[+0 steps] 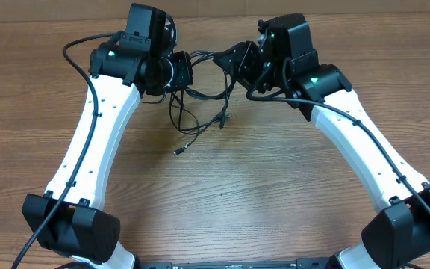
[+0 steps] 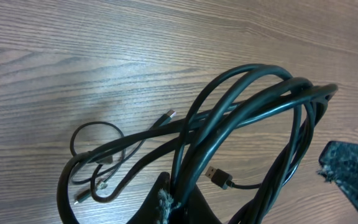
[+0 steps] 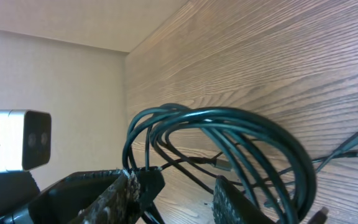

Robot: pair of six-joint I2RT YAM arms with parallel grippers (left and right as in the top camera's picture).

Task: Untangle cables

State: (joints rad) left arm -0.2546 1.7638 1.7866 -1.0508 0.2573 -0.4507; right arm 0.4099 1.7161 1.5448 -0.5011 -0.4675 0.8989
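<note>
Right now the cables (image 2: pixel 260 102) sit at the far middle of the table (image 1: pixel 237 194), bunched between the two arms. Most of the bundle is strung up off the wood between the grippers, and a few thin strands droop down onto the surface just in front of them. One loose end (image 1: pixel 178 151) trails out toward the near side and lies flat on the table, on its own.

The left gripper (image 1: pixel 179 72) has its fingers clenched tight, and from its wrist camera the cords come up right out of where the fingers meet, so it looks to be pinching the bundle. Big loops arch up and over from there. Under them I can see a flat plug (image 2: pixel 215 176) hanging on its cord, and further out a silver tip (image 2: pixel 169 114) lying on the wood beside a small curl of cable.

The right gripper (image 3: pixel 182 183) faces the left one, close by. Its fingers stand apart with wood showing in the gap. Several loops hang beyond the tip of one finger and sweep round in front of the other, loose rather than squeezed. A white camera (image 3: pixel 17 140) shows at the left edge of that view.
</note>
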